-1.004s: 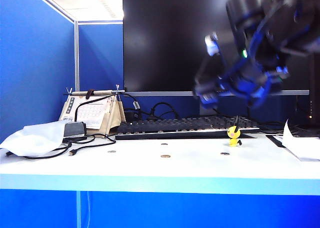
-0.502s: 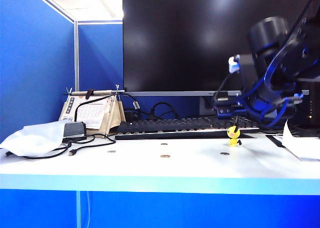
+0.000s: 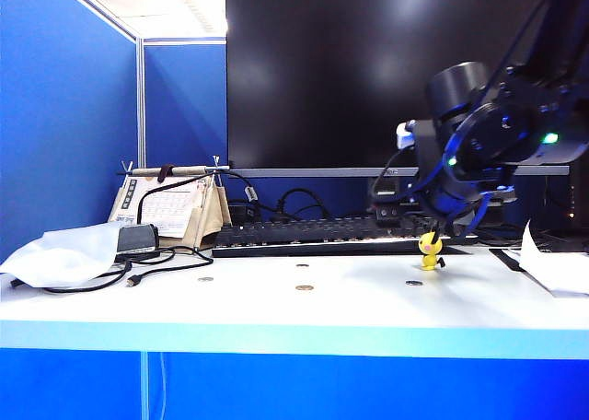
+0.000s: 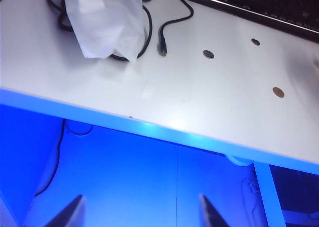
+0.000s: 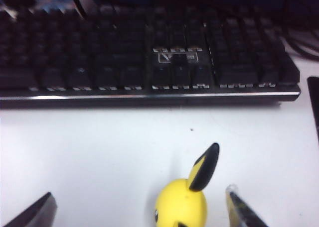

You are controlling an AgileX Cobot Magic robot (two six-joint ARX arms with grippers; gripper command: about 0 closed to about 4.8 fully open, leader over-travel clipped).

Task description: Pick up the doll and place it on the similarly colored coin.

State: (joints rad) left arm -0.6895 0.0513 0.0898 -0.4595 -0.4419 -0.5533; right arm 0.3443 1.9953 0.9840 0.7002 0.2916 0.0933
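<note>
Right gripper [image 5: 139, 207] approaching the doll [image 5: 183, 199], jaws spread wide and empty.
The doll is standing between the fingertips, ungrasped, the keyboard [image 5: 149, 53] beyond it; lifting and carrying to the bronze coin [image 3: 304, 287] are pending. Left gripper [image 4: 139, 212] is hanging released, off the table [image 4: 149, 87].

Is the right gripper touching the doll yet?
Apart. The right wrist view shows white table between the doll and both fingers of the open right gripper.
</note>
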